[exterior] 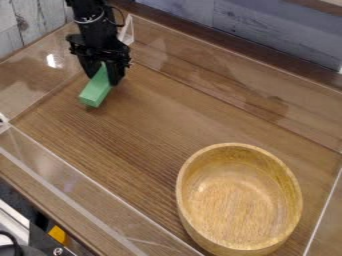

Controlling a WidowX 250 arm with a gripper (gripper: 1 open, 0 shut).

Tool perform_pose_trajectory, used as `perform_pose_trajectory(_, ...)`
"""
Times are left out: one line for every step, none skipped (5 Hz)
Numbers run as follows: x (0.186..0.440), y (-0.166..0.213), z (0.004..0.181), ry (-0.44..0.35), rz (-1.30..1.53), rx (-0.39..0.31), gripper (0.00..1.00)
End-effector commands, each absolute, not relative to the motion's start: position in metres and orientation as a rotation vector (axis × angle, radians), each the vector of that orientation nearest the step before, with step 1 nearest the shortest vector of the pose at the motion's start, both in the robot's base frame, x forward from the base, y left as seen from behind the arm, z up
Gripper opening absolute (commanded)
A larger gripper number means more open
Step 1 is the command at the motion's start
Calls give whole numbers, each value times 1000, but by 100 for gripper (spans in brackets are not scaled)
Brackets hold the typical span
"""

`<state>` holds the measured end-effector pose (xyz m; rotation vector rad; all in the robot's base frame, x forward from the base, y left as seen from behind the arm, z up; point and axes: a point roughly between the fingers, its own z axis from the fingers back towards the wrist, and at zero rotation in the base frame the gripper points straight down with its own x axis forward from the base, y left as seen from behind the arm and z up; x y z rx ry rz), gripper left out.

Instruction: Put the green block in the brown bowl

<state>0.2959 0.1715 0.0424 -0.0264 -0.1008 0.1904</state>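
The green block (92,95) is a bright green bar at the back left of the wooden table. My black gripper (102,76) points straight down and is shut on the block's upper end. The block slants down and to the left from the fingers, its lower end close to the tabletop; whether it touches I cannot tell. The brown bowl (186,186), large, round and of light wood, stands empty at the front right, far from the gripper.
Clear plastic walls (80,170) run along the table's front and left edges. A grey plank wall (254,25) rises behind the table. A black and yellow fixture (51,236) sits below the front left corner.
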Motion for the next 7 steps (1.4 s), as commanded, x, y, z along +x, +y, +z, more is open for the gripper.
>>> perform_pose_trajectory(307,179,56,-145,187,3,0)
perform_pose_trajectory(308,179,56,-143,184,5,0)
perform_pose_trajectory(310,178,57,-141,178,7,0)
perform_pose_trajectory(311,177,57,-140,175,8,0)
perform_pose_trajectory(312,177,57,-139,173,8,0)
perform_pose_trajectory(313,176,57,-138,170,8,0)
perform_pose_trajectory(313,175,58,-138,168,7,0)
